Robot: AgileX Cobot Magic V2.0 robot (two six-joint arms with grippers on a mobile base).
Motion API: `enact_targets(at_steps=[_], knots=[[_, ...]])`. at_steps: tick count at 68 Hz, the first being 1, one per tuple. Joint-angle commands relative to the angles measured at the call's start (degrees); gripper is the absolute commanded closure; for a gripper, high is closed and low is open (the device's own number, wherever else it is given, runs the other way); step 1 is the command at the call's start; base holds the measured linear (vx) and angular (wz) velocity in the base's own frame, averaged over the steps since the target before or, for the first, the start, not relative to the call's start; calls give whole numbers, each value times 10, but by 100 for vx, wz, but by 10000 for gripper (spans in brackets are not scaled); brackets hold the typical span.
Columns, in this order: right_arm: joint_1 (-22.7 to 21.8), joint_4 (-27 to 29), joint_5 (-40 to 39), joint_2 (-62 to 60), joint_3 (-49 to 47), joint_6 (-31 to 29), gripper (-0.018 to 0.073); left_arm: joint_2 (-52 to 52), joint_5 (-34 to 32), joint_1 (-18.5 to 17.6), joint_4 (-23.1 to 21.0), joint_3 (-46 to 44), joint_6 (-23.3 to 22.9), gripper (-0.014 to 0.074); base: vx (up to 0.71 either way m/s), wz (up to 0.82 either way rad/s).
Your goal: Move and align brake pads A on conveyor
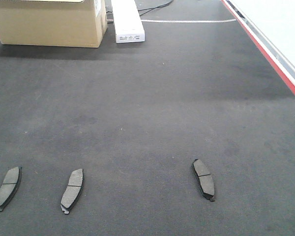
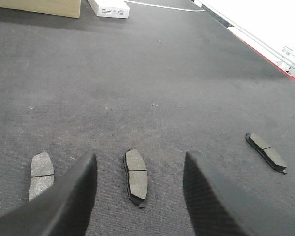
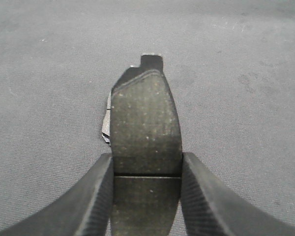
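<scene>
While your right gripper (image 3: pixel 146 187) is clamping a brake pad (image 3: pixel 145 132), three pads are lying on the conveyor (image 1: pixel 147 98).
Your left gripper's (image 2: pixel 137 196) jaws are gaping wide, empty, over the pad at six o'clock (image 2: pixel 136 176).

Two black fingers (image 2: pixel 64 201) on the left gripper (image 2: pixel 140 196), matte, with a fine carbon-fibre-like weave over the surface, broad at the base and curving up to rounded, narrower tips, edges catching a soft grey sheen. Same story on the right gripper (image 3: pixel 146 196): pair of black fingers (image 3: pixel 83 206), same woven or finely ribbed texture, same swept curved outline, inner faces straight and outer edges flaring wide toward the bottom of the wrist view. Just a sliver of something black at the lower right edge of the front view, too little to make out; no cables, screws or markings visible on the fingers
</scene>
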Motion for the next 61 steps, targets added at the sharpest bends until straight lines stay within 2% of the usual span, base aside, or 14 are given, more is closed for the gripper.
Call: enact_targets(at_steps=[1,14,23,31,49,61], knots=[[-2,-1,-53,4,-16,-6,564,9,-37,-2,0,-12,0,205,0,0],[-2,5,-48,4,-16,-3,564,9,-37,-2,0,-12,0,205,0,0],[-2,47,-42,5,-16,-2,564,9,-37,-2,0,-12,0,205,0,0],[-2,47,-33,24,-24,-6,561,9,-37,-2,0,-12,0,205,0,0],[-2,46,54,188,-112,-4,551,9,-37,-2,0,-12,0,205,0,0],[-2,46,80,313,-183,29,547,9,-37,-2,0,-12,0,205,0,0]])
